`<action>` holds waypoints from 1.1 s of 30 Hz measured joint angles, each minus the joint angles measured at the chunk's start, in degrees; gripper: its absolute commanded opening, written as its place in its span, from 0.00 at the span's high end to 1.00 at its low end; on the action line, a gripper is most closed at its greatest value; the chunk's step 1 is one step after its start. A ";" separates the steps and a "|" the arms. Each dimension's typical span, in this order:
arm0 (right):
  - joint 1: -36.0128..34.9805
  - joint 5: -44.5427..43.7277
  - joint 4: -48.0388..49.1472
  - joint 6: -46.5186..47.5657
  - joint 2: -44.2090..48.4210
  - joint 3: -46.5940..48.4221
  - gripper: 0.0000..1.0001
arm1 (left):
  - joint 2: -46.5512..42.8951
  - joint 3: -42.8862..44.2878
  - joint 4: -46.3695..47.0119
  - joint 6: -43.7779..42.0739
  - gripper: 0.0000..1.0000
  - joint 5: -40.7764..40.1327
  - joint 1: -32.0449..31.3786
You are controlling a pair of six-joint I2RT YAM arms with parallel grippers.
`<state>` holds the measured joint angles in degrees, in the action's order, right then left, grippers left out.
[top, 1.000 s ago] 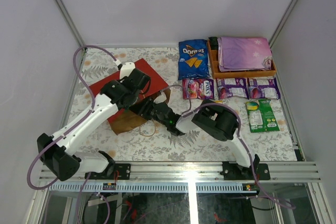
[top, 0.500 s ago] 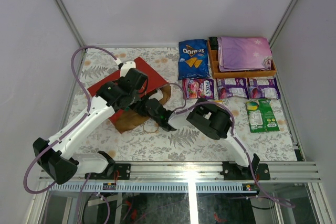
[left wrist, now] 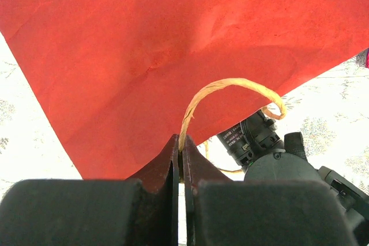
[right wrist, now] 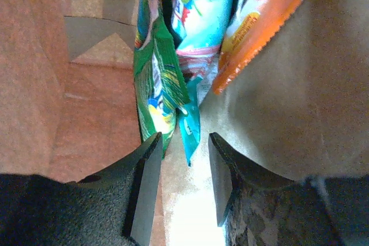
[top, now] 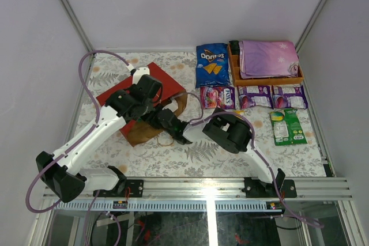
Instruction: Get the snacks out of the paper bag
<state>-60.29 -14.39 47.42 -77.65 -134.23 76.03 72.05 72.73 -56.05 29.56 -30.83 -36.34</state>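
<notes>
White leaf-print worktop [top: 242, 162] lay nearest the arm bases. Just beyond, left of centre, the paper bag [top: 164, 76] lay on its side, red outside, with the right arm's wrist reaching into its brown mouth. Only the left wrist view showed the left claw [left wrist: 180, 142] pressed together, pinching the bag's tan loop handle [left wrist: 230, 84]. Only the right wrist view saw inside: the right claw [right wrist: 184, 142] stood spread, the lower corners of a green packet [right wrist: 153, 79] and a cyan packet [right wrist: 196, 21] at its tips, an orange packet [right wrist: 259, 15] beside them. Farther right, the top view alone showed a green pack [top: 286, 126], a pink pack [top: 217, 97], two purple packs [top: 254, 96], a Doritos bag [top: 211, 64], and a purple cloth [top: 268, 57] on an orange tray [top: 265, 80].
</notes>
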 measured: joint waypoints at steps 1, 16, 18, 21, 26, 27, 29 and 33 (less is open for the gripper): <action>-0.09 -0.04 0.07 0.00 0.00 -0.13 0.55 | 0.00 0.00 -0.02 -0.07 1.00 0.00 0.00; -3.48 -2.34 10.75 -1.88 1.55 -7.23 0.57 | -0.61 0.00 0.07 -0.11 1.00 0.76 0.00; -3.48 -2.75 11.91 -1.90 1.51 -6.82 0.57 | -1.07 0.00 0.04 -0.13 1.00 1.03 0.00; -3.45 -3.19 12.87 -1.92 0.94 -4.94 0.57 | -1.62 0.00 0.07 -0.33 1.00 1.22 0.00; -3.45 -4.31 11.87 -2.54 -1.01 -0.13 0.52 | -1.86 0.00 0.07 -0.72 1.00 1.55 0.00; -3.45 -4.70 11.43 -2.99 -1.31 0.44 0.51 | -1.95 0.00 0.09 -0.76 1.00 1.60 0.00; -3.45 -5.49 10.67 -3.89 -1.92 1.14 0.49 | -2.19 -0.02 0.13 -0.90 1.00 1.79 0.00; -3.41 -7.30 7.65 -5.18 -2.60 1.16 0.44 | -2.64 -0.04 0.20 -1.03 1.00 1.92 0.00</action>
<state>-63.70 -21.69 55.07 -82.83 -136.84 77.19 69.41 72.69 -55.86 28.53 -28.91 -36.34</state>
